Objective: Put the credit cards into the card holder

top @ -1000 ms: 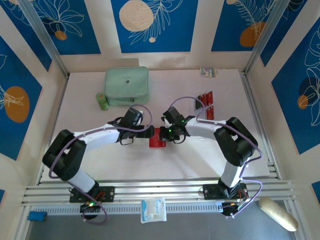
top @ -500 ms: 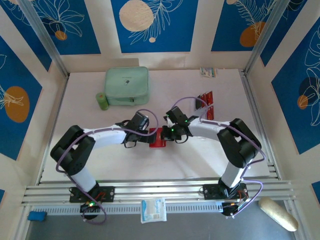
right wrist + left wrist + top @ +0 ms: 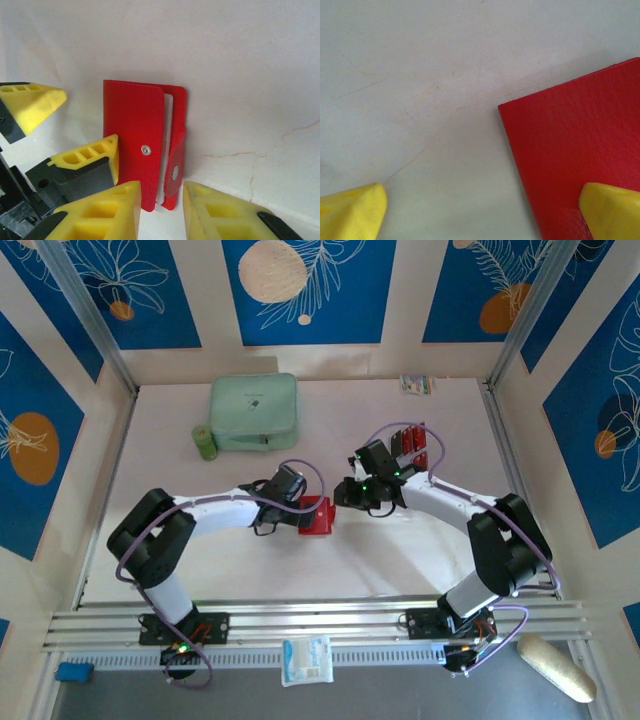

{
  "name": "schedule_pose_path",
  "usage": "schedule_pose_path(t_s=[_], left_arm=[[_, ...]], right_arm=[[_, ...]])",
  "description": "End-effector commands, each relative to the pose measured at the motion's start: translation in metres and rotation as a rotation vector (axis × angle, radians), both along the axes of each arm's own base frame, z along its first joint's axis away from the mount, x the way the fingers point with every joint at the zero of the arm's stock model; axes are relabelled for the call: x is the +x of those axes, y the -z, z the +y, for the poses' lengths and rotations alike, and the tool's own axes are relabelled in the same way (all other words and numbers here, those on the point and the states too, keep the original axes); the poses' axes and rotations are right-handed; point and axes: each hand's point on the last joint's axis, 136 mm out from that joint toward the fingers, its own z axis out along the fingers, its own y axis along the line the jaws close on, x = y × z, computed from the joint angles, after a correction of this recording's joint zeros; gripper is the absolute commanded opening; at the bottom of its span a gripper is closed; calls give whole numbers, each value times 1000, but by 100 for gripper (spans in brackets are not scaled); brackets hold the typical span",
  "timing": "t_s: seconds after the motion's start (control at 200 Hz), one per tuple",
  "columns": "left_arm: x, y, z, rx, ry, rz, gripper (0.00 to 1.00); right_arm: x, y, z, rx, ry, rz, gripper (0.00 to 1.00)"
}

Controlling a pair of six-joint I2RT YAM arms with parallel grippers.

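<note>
While the card holder (image 3: pixel 316 517) lies flat on the table (image 3: pixel 400 550), nearer the arm bases than the mint-green case (image 3: pixel 254 412) and a little to that case's right, the two grippers flank it. The left gripper (image 3: pixel 482 200) has its jaws spread wide. In the left wrist view one yellow fingertip (image 3: pixel 612 210) overlaps the holder's red cover near a corner and the other is over bare table beside it, so only one edge of the holder falls between them and nothing is clamped. The right gripper (image 3: pixel 161 192) has its fingers parted by a narrow gap and grips nothing; the holder's short near end lies just in front of that gap. Seen from the right wrist, the holder's long sides run straight away from the right fingers and its snap cover faces up. Its leaves gape slightly along one long edge, where a tab with a metal snap stud sticks out. From above it sits slightly askew to the table's edges. The credit cards (image 3: pixel 415 440) lie well to the right of the mint-green case, partly behind a cable (image 3: pixel 400 427).
</note>
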Motion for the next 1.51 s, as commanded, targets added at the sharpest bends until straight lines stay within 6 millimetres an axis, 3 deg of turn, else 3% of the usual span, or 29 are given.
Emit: schedule_pose_path(t_s=[0.0,0.44,0.65,0.84,0.935,1.09,1.305,1.5], left_arm=[[-15,26,19,136,20,63,100],[-16,28,20,139,18,64,100],[-17,29,21,142,18,64,100],[-17,30,21,144,18,64,100],[-18,30,22,146,18,65,100],[-18,31,23,147,16,66,100],[-18,30,22,142,14,64,100],[-19,30,22,131,13,60,100]], right_arm=[[-2,6,0,-24,-17,35,30],[3,17,13,-33,-40,58,29],[6,21,14,-37,-41,64,18],[4,25,14,-36,-42,79,17],[3,27,13,-35,-42,84,11],[3,23,14,-22,-43,78,0],[2,10,25,48,-54,67,0],[2,13,42,119,-61,104,0]])
